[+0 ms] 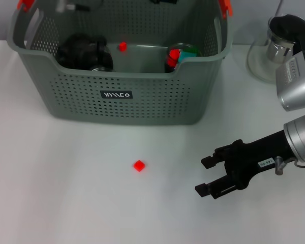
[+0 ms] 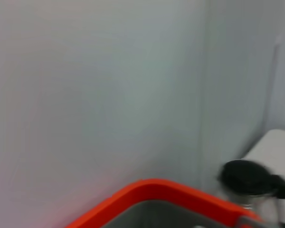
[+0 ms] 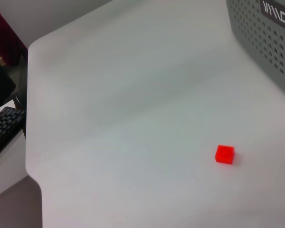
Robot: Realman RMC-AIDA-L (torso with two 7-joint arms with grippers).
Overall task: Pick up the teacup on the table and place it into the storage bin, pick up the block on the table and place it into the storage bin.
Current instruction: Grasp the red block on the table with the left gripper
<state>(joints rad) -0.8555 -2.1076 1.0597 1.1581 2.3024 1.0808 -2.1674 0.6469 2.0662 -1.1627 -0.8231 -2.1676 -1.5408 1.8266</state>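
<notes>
A small red block [image 1: 139, 165] lies alone on the white worktop [image 1: 66, 193], in front of the storage bin [image 1: 122, 96] and clear of its front wall. The right wrist view shows the same block [image 3: 224, 154] sitting flat on the bare worktop [image 3: 133, 109], with a corner of the bin [image 3: 266, 38] and its black label [image 3: 277, 19] further off.

The right tool [image 1: 207, 176] hangs low over the worktop to the right of the block, well apart from it, pointing towards it. Its two black fingers [image 1: 209, 161] stand apart with nothing between them.

The bin stands at the back of the worktop, with orange clips [image 1: 225, 6] on its handles. Inside it lie a dark rounded object [image 1: 84, 51], a small red piece [image 1: 122, 46] and a red and green item [image 1: 179, 55] in the right corner; which of these is the teacup cannot be told.

A glass pot with a black lid [image 1: 287, 25] stands on the worktop to the right of the bin.

The left tool is out of sight; the left wrist view shows only a wall, an orange handle clip [image 2: 152, 192] and the pot's lid [image 2: 247, 176].
</notes>
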